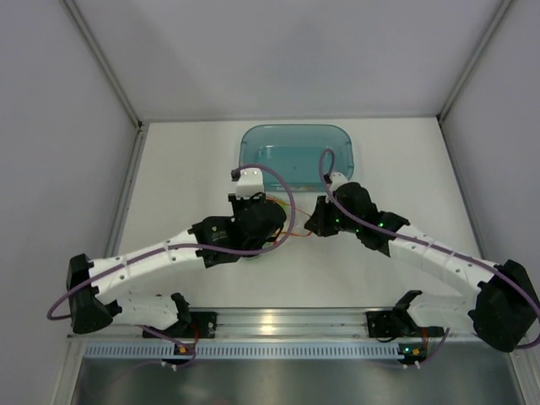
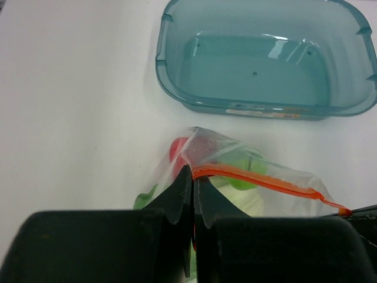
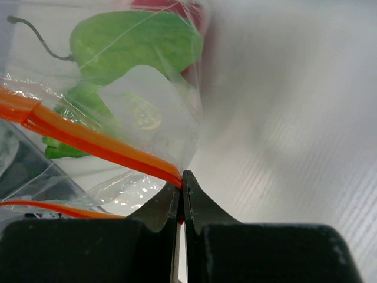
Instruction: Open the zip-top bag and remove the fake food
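The clear zip-top bag (image 2: 221,143) lies on the white table between my two grippers, its orange-red zip strip (image 2: 265,181) stretched between them. My left gripper (image 2: 193,174) is shut on the strip's left end. My right gripper (image 3: 181,180) is shut on the strip's other end (image 3: 106,150). Inside the bag I see the red pepper (image 2: 177,150), a green piece (image 2: 244,174) and the pale cabbage (image 2: 250,203). The right wrist view shows the green-and-white cabbage (image 3: 135,47) and the red pepper (image 3: 171,6) through the plastic. In the top view both grippers (image 1: 274,221) (image 1: 314,226) hide most of the bag.
A translucent teal bin (image 1: 295,156) stands just behind the bag, with nothing in it; it also shows in the left wrist view (image 2: 265,109). Grey walls close the table at the back and both sides.
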`<state>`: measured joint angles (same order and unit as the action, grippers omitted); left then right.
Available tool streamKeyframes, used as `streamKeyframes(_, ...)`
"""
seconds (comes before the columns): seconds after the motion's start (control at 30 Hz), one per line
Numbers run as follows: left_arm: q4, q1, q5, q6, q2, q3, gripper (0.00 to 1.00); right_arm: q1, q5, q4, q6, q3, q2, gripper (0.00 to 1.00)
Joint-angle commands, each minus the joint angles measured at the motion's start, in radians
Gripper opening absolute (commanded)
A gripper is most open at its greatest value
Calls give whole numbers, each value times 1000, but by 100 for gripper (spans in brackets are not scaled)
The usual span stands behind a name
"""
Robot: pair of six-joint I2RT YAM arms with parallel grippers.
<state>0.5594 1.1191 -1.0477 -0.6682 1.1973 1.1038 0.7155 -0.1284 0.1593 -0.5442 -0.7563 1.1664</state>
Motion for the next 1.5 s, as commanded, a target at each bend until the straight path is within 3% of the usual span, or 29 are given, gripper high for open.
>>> streamKeyframes(0.0,5,42,-28,-3,56,76,0,-24,36,161,79,-58,12,0)
streamKeyframes(0.07,2,47,24,-40,88,94,0,-24,85,198,84,-74,-5,0)
streamKeyframes(0.23,2,50,43,-93,151,137,0,-24,191,213,69,-66,-98,14)
streamKeyframes(0.43,0,50,67,-148,218,189,0,-24,181,229,70,-71,-217,29)
streamKeyframes(0.73,2,50,110,-215,288,243,0,5,43,50,69,-46,-295,29)
streamKeyframes(1.03,2,50,129,-309,280,242,0,25,84,-200,78,-21,-138,31)
streamKeyframes(1.23,2,44,135,-317,286,243,0,45,122,-256,96,-47,-19,32)
streamKeyframes(1.47,0,42,166,-320,286,243,0,79,291,-293,138,-60,56,31)
